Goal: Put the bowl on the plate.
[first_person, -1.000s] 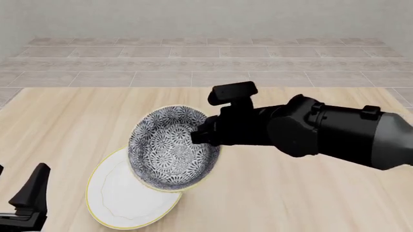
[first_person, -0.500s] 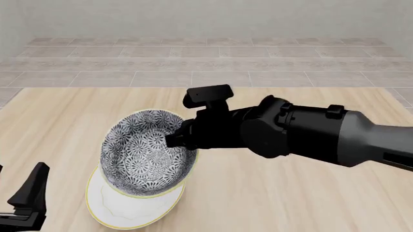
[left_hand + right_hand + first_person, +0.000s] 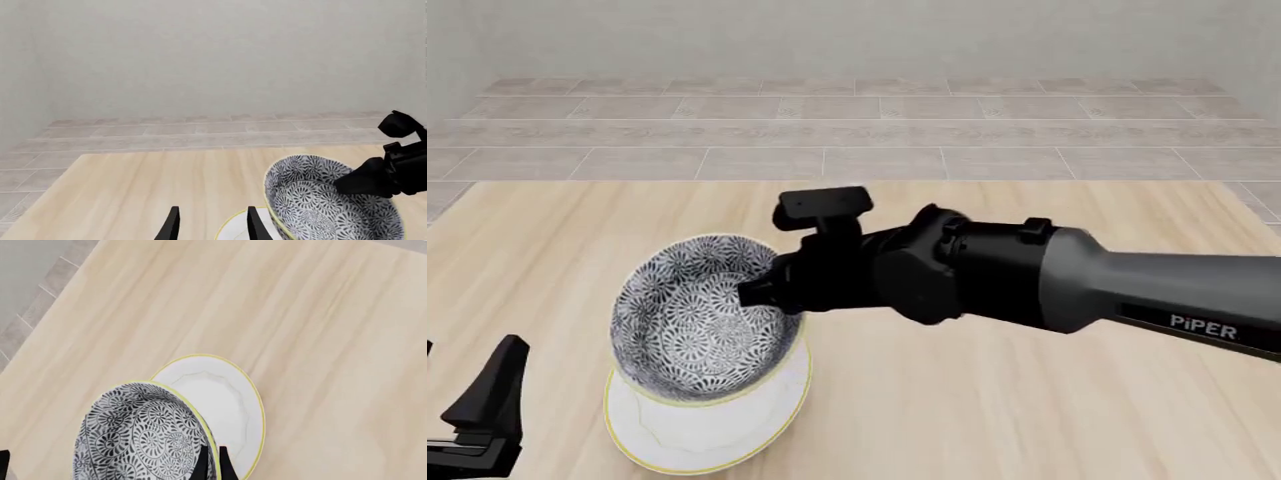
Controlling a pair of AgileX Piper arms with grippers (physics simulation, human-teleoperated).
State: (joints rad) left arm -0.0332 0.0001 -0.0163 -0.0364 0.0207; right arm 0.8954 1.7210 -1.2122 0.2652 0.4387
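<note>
Gripping the rim of the grey-and-white floral ceramic bowl (image 3: 701, 330), the right hand (image 3: 763, 291) holds it tilted over the white yellow-rimmed plate (image 3: 714, 432); left hand (image 3: 210, 225) open.

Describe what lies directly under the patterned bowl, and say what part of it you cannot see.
Under the bowl, held by the right claw, lies the white plate. Only its near and right sides show in the front view; the bowl hides the rest.
</note>
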